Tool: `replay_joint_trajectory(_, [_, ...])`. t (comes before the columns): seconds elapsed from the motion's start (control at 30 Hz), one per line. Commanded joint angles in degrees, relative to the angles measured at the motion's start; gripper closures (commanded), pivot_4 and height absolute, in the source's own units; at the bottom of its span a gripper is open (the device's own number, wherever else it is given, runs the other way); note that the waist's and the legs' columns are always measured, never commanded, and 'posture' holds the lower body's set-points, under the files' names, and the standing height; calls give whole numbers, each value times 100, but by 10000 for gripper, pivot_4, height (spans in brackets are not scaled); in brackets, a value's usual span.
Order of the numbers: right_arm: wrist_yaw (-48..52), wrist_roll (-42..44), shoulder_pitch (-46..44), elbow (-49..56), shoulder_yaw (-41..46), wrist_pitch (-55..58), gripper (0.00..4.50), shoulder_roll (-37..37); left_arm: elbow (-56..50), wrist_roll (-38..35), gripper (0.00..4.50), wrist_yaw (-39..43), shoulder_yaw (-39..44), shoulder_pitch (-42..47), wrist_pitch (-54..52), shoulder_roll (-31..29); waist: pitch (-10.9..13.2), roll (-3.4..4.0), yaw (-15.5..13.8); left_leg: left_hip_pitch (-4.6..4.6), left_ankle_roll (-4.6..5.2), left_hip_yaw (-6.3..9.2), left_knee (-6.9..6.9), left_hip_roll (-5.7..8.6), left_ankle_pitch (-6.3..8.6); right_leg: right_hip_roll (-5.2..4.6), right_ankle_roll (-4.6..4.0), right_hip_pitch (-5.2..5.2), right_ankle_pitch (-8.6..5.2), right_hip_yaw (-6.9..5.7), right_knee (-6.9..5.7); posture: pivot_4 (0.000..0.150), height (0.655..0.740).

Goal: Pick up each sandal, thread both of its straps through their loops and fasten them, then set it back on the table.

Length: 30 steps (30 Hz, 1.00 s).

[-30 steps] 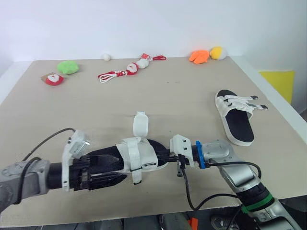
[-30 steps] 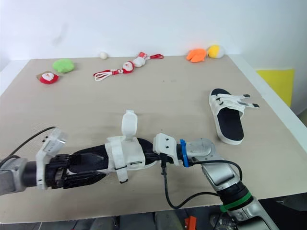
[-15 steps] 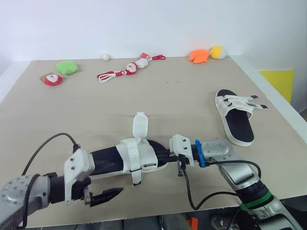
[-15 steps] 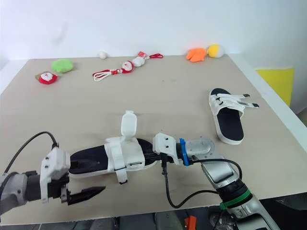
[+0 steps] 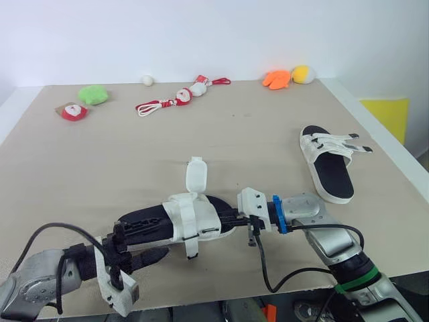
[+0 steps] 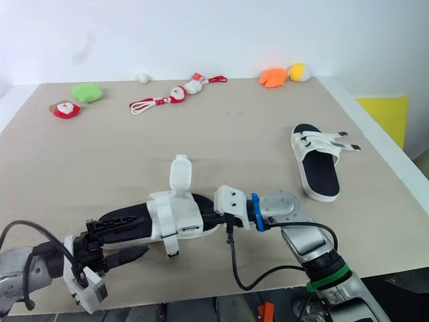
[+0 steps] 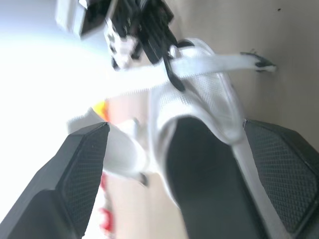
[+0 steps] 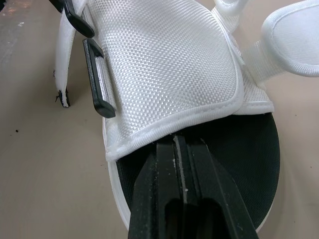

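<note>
Left eye view showed the sandal (image 5: 181, 218), straps unfastened, near the worktop's (image 5: 268, 147) front edge, long axis 9-to-3 o'clock. The right end effector (image 5: 231, 220) rested shut on its 3 o'clock toe, and the left end effector (image 7: 177, 129) gaped wide astride the 9 o'clock heel.

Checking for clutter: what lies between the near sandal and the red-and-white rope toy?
Only bare table between near sandal and rope toy, per both eye views.

Two white sandals with black footbeds.
Near sandal (image 5: 194, 218), lower centre: straps loose, one flipped up. Far sandal (image 5: 328, 168), right: flat, strap ends poking outward.
</note>
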<state>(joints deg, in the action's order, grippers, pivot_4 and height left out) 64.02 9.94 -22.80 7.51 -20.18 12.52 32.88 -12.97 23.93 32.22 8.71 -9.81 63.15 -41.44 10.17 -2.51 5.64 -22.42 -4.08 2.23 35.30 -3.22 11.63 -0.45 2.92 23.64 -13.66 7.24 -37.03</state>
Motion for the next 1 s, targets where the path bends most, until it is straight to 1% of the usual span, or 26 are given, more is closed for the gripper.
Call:
replay_joint_trajectory(0.03, [-16, -241, 37, -206, -196, 101, 45000, 6, 171, 401, 580, -376, -271, 283, 571, 116, -1, -1, -3, 0, 1, 1, 0, -2, 1, 3, 3, 0, 2, -1, -1, 1500, 7400])
replay_joint_trajectory(0.23, [-2, -233, -4, -218, -190, 108, 45000, 23, 444, 749, 580, -702, -577, 612, 797, 187, -1, 1, -2, 4, 3, 0, 2, -11, 0, 12, 17, -3, 9, 0, -3, 1500, 7400])
replay_joint_trajectory(0.57, [42, -183, -7, -172, -147, 159, 45000, 60, 670, 1262, 580, -1017, -1068, 1001, 729, 229, -1, 2, -5, 12, 5, 0, 7, -10, 0, 12, 24, -16, 13, 4, -4, 1500, 7400])
replay_joint_trajectory(0.73, [60, -180, -38, -163, -135, 183, 45000, 49, 673, 1355, 580, -1064, -1320, 1169, 532, 272, -2, 2, -6, 13, 5, -1, 9, -8, -1, 12, 27, -18, 15, 5, -4, 1500, 7400])
replay_joint_trajectory(1.0, [67, -174, -5, -98, -107, 225, 45000, 85, 567, 1546, 580, -1202, -1413, 1310, 197, 342, -2, 3, -7, 13, 6, 0, 9, -8, -1, 13, 29, -20, 16, 5, -4, 1500, 7400])
